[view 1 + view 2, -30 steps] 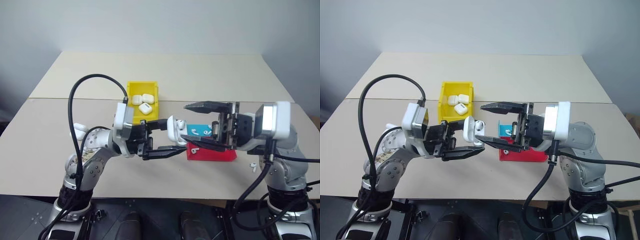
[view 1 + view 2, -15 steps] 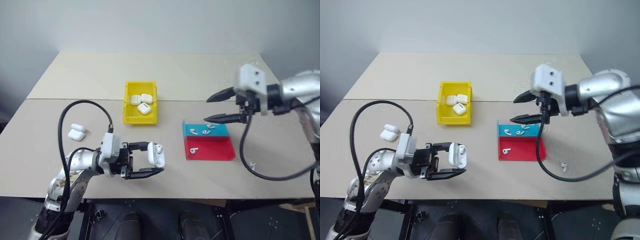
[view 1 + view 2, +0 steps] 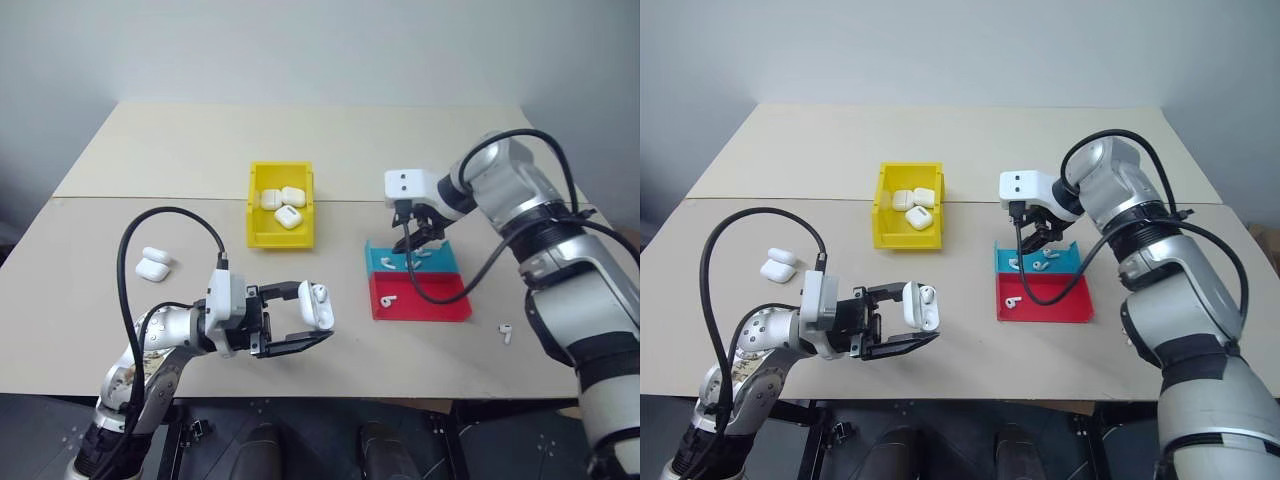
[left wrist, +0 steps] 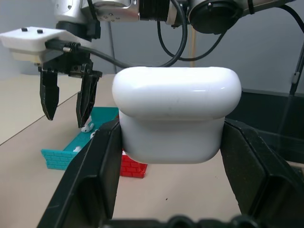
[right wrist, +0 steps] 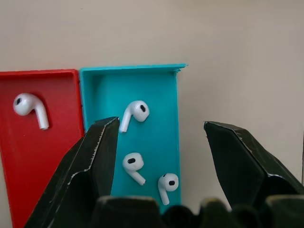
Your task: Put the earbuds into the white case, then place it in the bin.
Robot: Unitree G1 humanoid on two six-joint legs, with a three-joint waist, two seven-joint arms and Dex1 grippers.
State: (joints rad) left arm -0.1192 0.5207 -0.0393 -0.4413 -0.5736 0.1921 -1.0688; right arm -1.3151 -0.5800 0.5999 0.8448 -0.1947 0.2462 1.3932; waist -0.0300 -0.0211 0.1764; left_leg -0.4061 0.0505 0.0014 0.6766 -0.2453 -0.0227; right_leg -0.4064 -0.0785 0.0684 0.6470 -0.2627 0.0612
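Note:
My left gripper is shut on the white case, held above the table's front left; an earbud head shows at the case's top. In the left wrist view the case sits between both black fingers. My right gripper points down over the blue half of the tray, open, with nothing between its fingers. Three earbuds lie in the blue half and one earbud in the red half. The yellow bin stands at mid-table.
Three white cases lie in the bin. One more case rests on the table at the left. A loose earbud lies on the table right of the red half.
The two grippers have drawn apart. My right gripper swung forward and tipped down over the blue half of the tray. The left gripper sank with the case toward the front left, then kept still.

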